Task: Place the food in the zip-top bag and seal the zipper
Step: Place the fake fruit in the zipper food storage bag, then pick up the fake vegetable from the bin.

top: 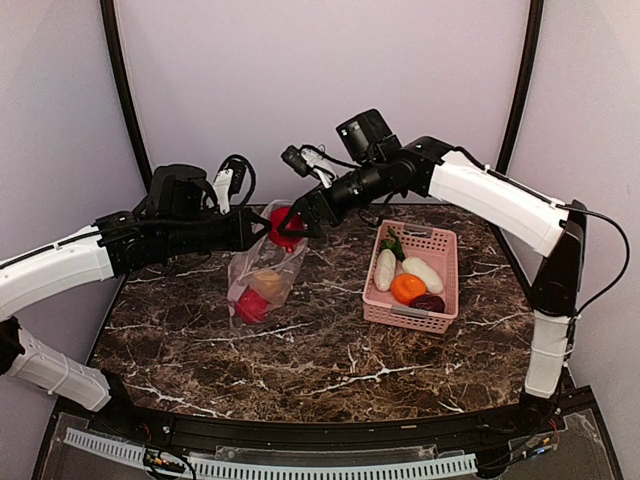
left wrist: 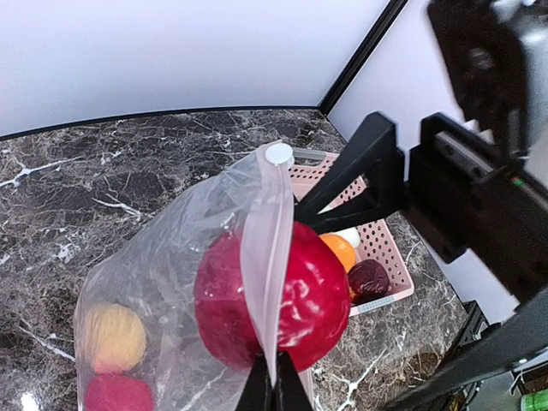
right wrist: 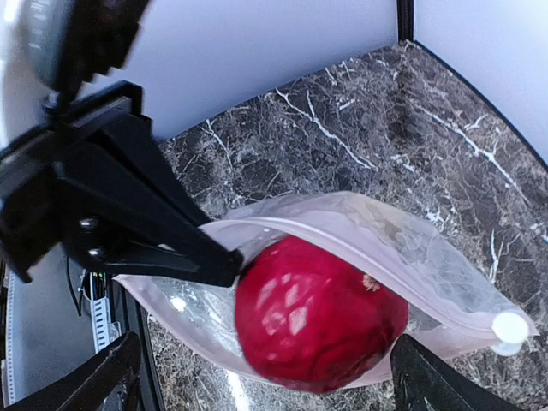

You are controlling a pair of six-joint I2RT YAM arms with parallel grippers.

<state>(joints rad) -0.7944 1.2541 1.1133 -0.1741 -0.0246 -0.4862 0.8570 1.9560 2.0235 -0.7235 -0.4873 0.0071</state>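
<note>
The clear zip-top bag [top: 262, 275] hangs over the table with a yellow fruit [top: 266, 284] and a red apple [top: 250, 307] inside. My left gripper [top: 262, 227] is shut on the zipper strip [left wrist: 267, 257] at the bag's mouth and holds it up. A second red apple [right wrist: 321, 312] sits in the open mouth, half inside the bag. My right gripper [right wrist: 265, 349] is open, its fingers wide apart on both sides of this apple. The zipper's white end tab [right wrist: 511, 328] shows at the far end.
A pink slotted basket [top: 446, 240] stands to the right of the bag. It holds two white oblong pieces [top: 385, 268], an orange [top: 407, 288], a dark red piece [top: 428, 303] and a green leafy piece [top: 392, 243]. Walls close in the back and sides.
</note>
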